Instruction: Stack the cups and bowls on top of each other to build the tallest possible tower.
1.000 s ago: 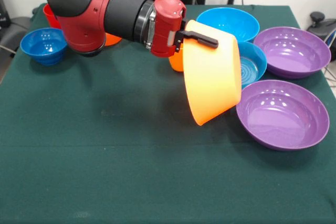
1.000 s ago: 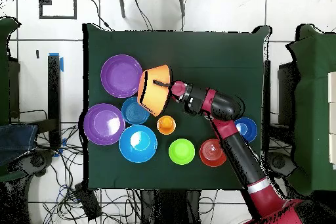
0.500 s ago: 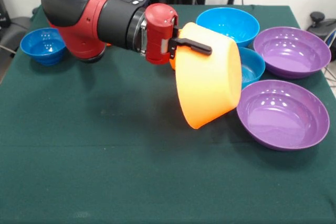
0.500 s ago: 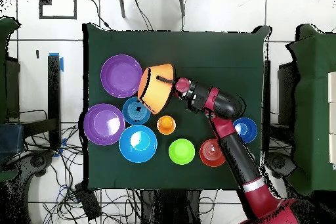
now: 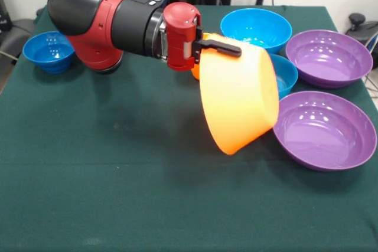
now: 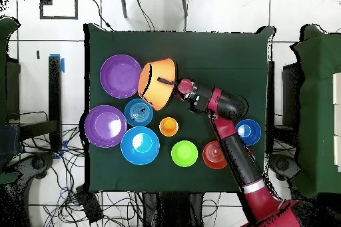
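My gripper [image 5: 235, 51] is shut on the rim of the large yellow-orange bowl [image 5: 239, 101]. It holds the bowl tipped on its side above the cloth, mouth turned toward the arm. One finger lies along the bowl's outside; the other is hidden inside. In the overhead view the gripper [image 6: 166, 82] and bowl [image 6: 156, 84] sit beside one purple bowl [image 6: 120, 76]. The bowl's base is close against the near purple bowl [image 5: 325, 129]. The orange cup [image 6: 168, 127] and red cup [image 6: 214, 156] stand upright; the arm hides the red one in the front view.
Second purple bowl [image 5: 329, 57], big blue bowl [image 5: 257, 26] and light-blue bowl [image 5: 284, 76] cluster at the right of the front view. The dark-blue bowl [image 5: 49, 50] stands at the far left. The green bowl [image 6: 184, 153] shows only in the overhead view.
The arm has kept the yellow-orange bowl in about the same place, still tipped. The near purple bowl has shifted slightly sideways, away from it.
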Robot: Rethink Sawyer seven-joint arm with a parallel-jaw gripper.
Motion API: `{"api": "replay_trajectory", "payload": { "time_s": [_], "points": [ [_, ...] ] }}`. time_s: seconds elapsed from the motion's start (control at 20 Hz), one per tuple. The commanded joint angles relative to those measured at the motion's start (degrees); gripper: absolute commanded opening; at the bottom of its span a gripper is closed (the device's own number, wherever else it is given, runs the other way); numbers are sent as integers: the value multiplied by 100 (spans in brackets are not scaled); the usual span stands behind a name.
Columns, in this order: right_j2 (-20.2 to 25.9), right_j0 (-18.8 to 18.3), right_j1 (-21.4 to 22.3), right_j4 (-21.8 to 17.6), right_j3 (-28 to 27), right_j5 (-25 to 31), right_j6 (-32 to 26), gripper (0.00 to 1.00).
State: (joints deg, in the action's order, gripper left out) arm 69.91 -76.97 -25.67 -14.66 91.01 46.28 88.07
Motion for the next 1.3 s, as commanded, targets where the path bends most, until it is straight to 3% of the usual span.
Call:
{"api": "replay_trajectory", "payload": {
  "time_s": [0.05, 0.5, 1.1, 1.15, 1.3],
  "points": [
    [-295, 301, -330, -69, -757, 234, -1539, 0],
    [-78, 787, 100, 373, -1356, 879, -1268, 0],
    [-64, 731, 107, 44, -1300, 664, -1522, 0],
    [-70, 705, 85, 29, -1268, 648, -1540, 100],
    [-142, 744, 137, 79, -1300, 768, -1439, 100]
  ]
}}
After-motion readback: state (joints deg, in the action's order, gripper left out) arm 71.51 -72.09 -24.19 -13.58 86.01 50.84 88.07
